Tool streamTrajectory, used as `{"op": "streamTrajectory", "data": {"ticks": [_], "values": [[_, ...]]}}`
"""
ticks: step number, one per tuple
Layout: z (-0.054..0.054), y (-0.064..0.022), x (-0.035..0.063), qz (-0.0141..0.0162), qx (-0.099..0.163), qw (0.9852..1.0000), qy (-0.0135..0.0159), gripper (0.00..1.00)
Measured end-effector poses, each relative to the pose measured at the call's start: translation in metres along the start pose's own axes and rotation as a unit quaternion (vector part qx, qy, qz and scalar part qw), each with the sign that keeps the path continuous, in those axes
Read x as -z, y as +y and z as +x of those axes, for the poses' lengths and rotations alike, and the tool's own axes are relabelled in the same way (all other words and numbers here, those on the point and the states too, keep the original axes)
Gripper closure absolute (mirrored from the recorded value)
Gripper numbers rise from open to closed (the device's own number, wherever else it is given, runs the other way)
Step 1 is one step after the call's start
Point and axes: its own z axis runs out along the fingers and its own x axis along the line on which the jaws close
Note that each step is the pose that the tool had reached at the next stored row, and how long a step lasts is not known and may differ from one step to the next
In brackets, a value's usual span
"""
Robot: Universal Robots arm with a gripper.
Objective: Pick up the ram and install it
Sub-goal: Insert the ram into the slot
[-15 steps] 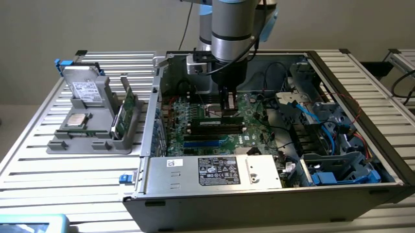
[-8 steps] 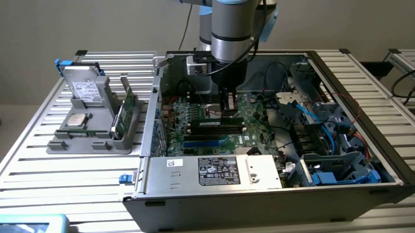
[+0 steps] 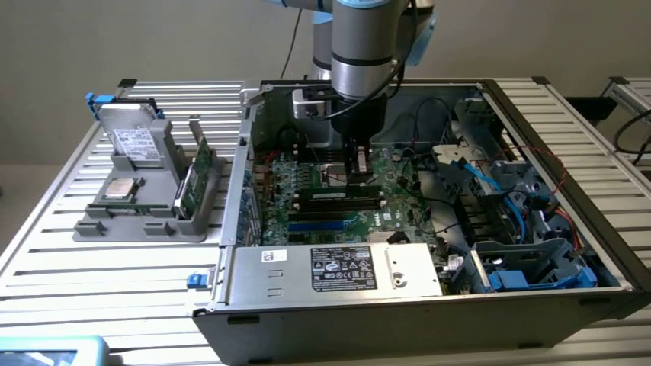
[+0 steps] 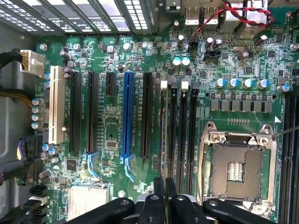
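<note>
Inside the open computer case [image 3: 569, 229], my gripper [image 3: 355, 180] reaches down over the green motherboard [image 3: 305, 183]. Its fingers are shut on the top edge of the ram [image 3: 336, 196], a long dark stick with white labels standing upright in a memory slot. From the wrist camera the ram [image 4: 164, 135] is edge-on, a thin strip in the slot nearest the expansion slots. It runs straight in between the pads of my gripper [image 4: 164, 193]. Both black fingers [image 4: 158, 198] are pressed close together.
Empty memory slots [image 4: 184, 135] and the open processor socket [image 4: 236, 170] lie beside the ram. A blue expansion slot [image 4: 127, 116], the power supply [image 3: 336, 267] and blue cables [image 3: 489, 183] crowd the case. On the exterior view's left, a grey tray [image 3: 142, 225] holds green cards [image 3: 200, 171], a drive [image 3: 134, 141] and a silver chip [image 3: 124, 187].
</note>
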Motion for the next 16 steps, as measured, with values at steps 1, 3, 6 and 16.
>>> {"op": "streamTrajectory", "data": {"ticks": [1,3,6,16], "values": [[-0.0001,0.0,-0.0003,-0.0001,0.0,1.0,0.0003,0.87],[-0.0004,0.0,-0.0011,-0.0005,0.0,1.0,0.0006,0.87],[-0.001,-0.0001,-0.0017,-0.0015,-0.001,1.0,0.0006,0.87],[-0.0012,-0.0017,-0.0024,-0.003,-0.003,1.0,0.0005,0.87]]}}
